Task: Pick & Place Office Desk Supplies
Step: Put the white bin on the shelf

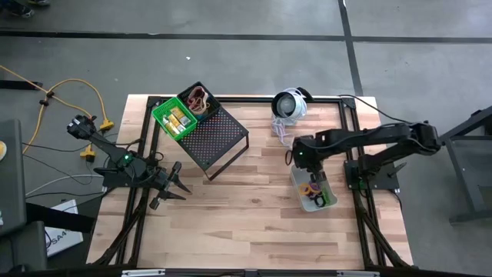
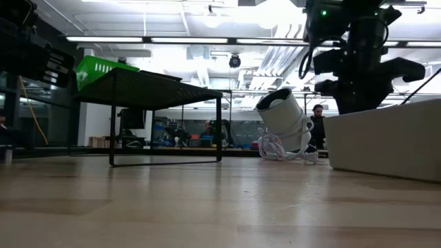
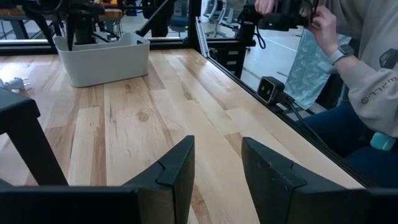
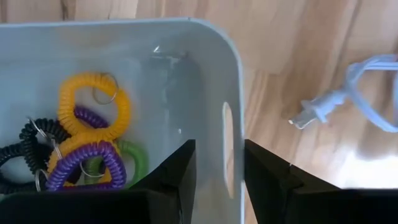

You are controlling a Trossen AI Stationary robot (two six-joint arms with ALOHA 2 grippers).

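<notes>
Right hand (image 4: 219,163) above grey bin (image 1: 298,187), fingers slightly apart, empty, straddling bin's wall. Coil loops (image 4: 93,140) in bin: yellow, purple, green, black. Left hand (image 1: 174,187) low over desk (image 1: 254,223) at left, fingers slightly apart, empty. Green bin (image 1: 163,119) on rack (image 1: 219,138).

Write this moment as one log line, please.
right pincer: open over grey bin | left pincer: open, idle near rack

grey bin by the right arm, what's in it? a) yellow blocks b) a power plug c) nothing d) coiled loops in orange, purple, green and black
d: the right wrist view looks down into the grey bin and shows coiled loops in orange, purple, green and black piled at one end; the plug lies outside it on the table.
</notes>
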